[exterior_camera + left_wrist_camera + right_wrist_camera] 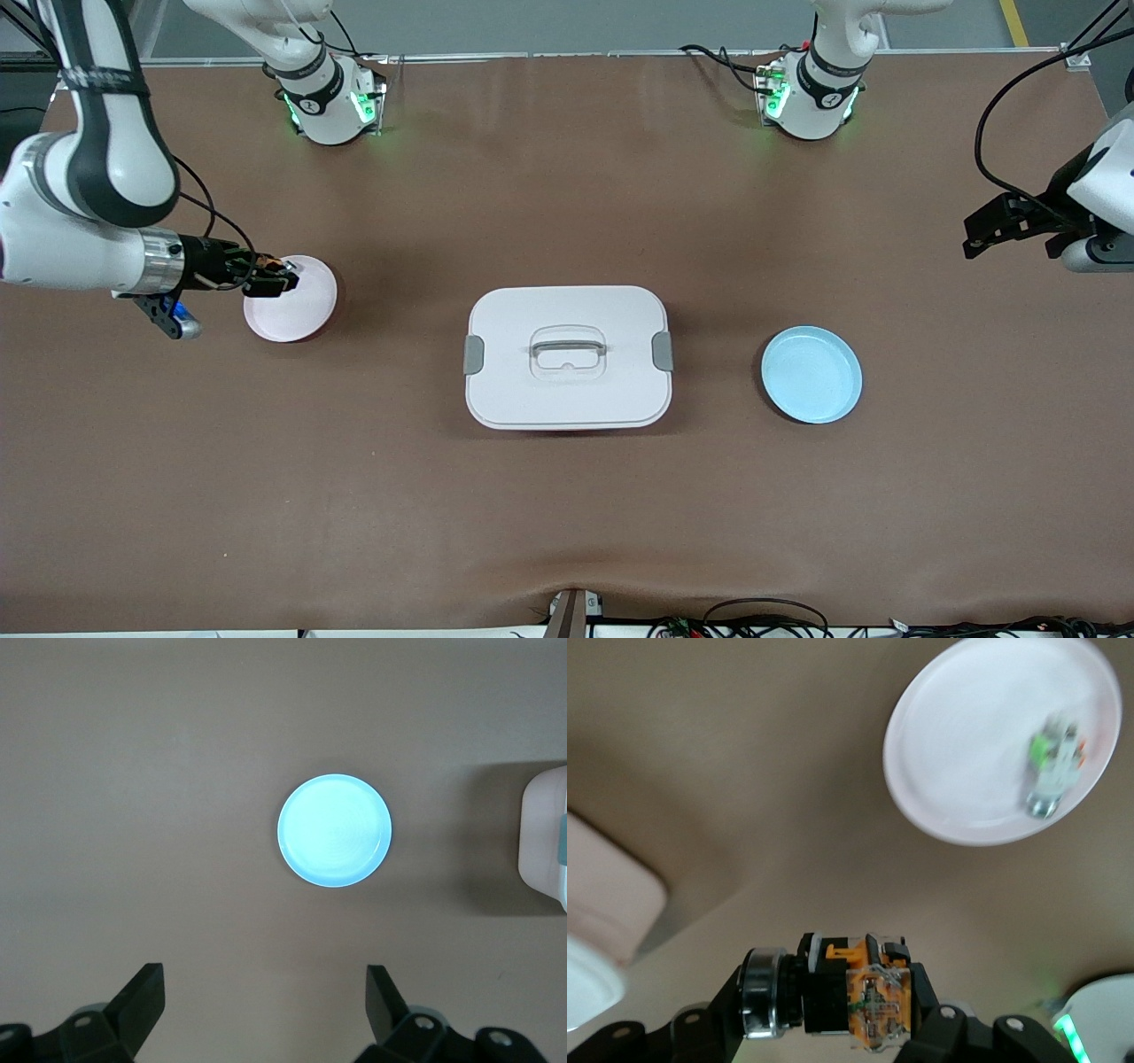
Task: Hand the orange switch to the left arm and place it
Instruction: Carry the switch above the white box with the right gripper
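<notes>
My right gripper is shut on the orange switch, a small black part with an orange, see-through end and a silver ring. It hangs over the edge of the pink plate, at the right arm's end of the table. The white box with grey clips and a grey handle sits mid-table. My left gripper waits in the air at the left arm's end, open, with nothing between its fingers.
A small green-and-grey part lies in the pink plate. A light blue plate sits between the box and the left arm's end of the table. Brown tabletop surrounds them all.
</notes>
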Action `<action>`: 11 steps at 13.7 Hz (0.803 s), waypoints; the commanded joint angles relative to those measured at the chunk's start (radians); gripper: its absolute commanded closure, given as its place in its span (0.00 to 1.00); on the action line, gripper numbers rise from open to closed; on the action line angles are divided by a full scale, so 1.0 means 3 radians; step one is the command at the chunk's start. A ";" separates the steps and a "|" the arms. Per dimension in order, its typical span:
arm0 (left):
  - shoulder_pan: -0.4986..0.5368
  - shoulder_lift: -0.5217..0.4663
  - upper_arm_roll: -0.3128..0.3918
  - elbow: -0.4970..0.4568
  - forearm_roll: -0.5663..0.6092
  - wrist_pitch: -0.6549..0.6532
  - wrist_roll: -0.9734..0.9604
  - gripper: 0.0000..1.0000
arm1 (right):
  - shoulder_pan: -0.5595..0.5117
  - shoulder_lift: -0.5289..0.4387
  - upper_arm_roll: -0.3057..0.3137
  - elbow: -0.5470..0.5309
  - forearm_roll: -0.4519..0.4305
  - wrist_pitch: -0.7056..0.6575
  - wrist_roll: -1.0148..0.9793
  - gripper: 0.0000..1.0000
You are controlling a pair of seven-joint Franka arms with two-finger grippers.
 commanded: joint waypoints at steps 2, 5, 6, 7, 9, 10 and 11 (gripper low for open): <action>-0.0006 0.0038 0.0002 0.0054 -0.0051 0.0009 0.0006 0.00 | 0.0529 0.0064 0.0019 0.0484 0.0346 -0.0136 0.1116 1.00; -0.0036 0.0058 -0.0013 0.0039 -0.0087 0.0045 0.0006 0.00 | 0.1106 0.0191 0.0014 0.0908 0.0551 0.0032 0.2153 1.00; -0.0037 0.0053 -0.0059 0.0034 -0.0123 0.0045 0.0001 0.00 | 0.1285 0.0318 0.0009 0.1107 0.0562 0.0114 0.2481 1.00; -0.0031 0.0048 -0.0085 0.0029 -0.0163 0.0045 0.0006 0.00 | 0.1449 0.0451 0.0009 0.1301 0.0567 0.0166 0.2773 1.00; -0.0037 0.0043 -0.0100 0.0029 -0.0392 0.0045 0.0001 0.00 | 0.1665 0.0742 0.0014 0.1715 0.0582 0.0243 0.3335 1.00; -0.0031 0.0043 -0.0095 0.0014 -0.0627 0.0045 0.0001 0.00 | 0.1747 0.0880 0.0014 0.1920 0.0628 0.0258 0.3561 1.00; -0.0031 0.0048 -0.0090 -0.0012 -0.0821 0.0055 -0.0005 0.00 | 0.1838 0.1034 0.0014 0.2155 0.0730 0.0284 0.3735 1.00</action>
